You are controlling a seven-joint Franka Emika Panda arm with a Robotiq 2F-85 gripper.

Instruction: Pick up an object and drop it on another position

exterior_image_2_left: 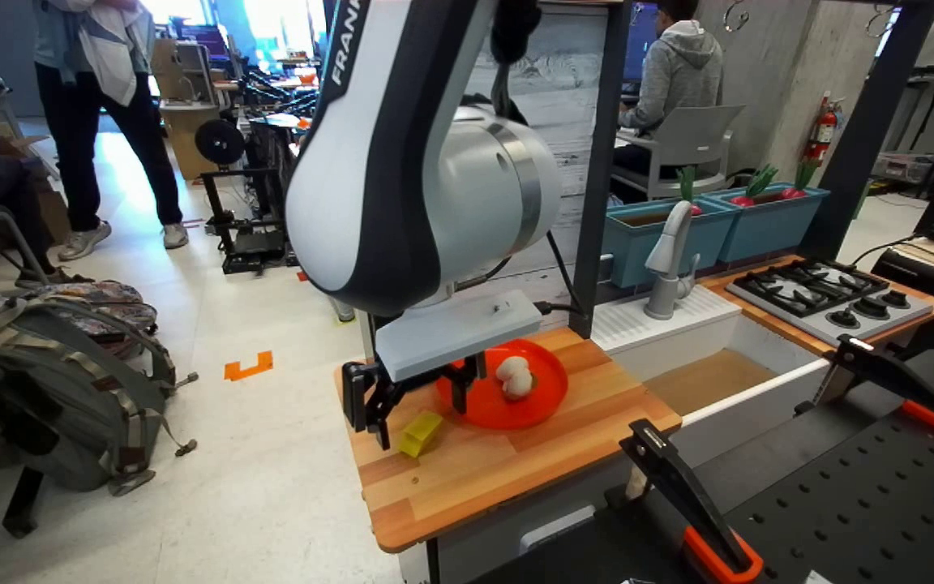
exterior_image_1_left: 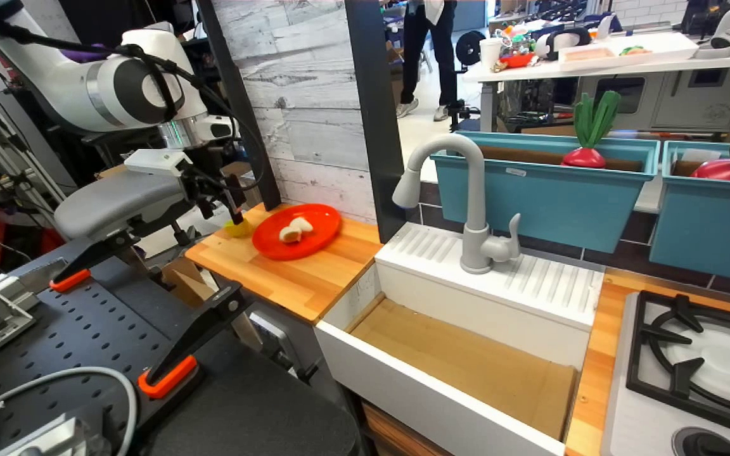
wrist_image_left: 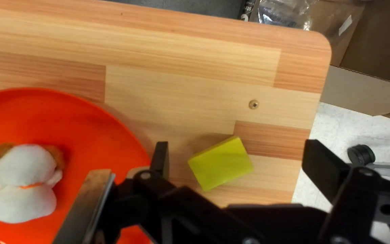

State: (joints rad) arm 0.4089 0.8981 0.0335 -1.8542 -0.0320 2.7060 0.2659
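Foremost in the wrist view, a black two-fingered Robotiq gripper [wrist_image_left: 237,159] is held with its fingers [wrist_image_left: 323,169] spread wide apart, nothing clamped. Leftmost, a round red plate [wrist_image_left: 80,115] is seen, on which a white plush dog with brown ears [wrist_image_left: 25,183] is set. To the right of the plate, just beside it but not touching, a small yellow rectangular block [wrist_image_left: 222,164] is laid on a light-brown wooden countertop [wrist_image_left: 181,105]; it is judged to be the object to be picked up. Its long axis is pointed roughly outward from the plate, slanted to the line joining the fingertips, so a slight wrist turn may be needed for a square grip. The block is framed between the fingers, closer to the plate-side one. Farther from the plate, the outer finger is seen past the countertop's edge. The height left above the block is a few centimetres.
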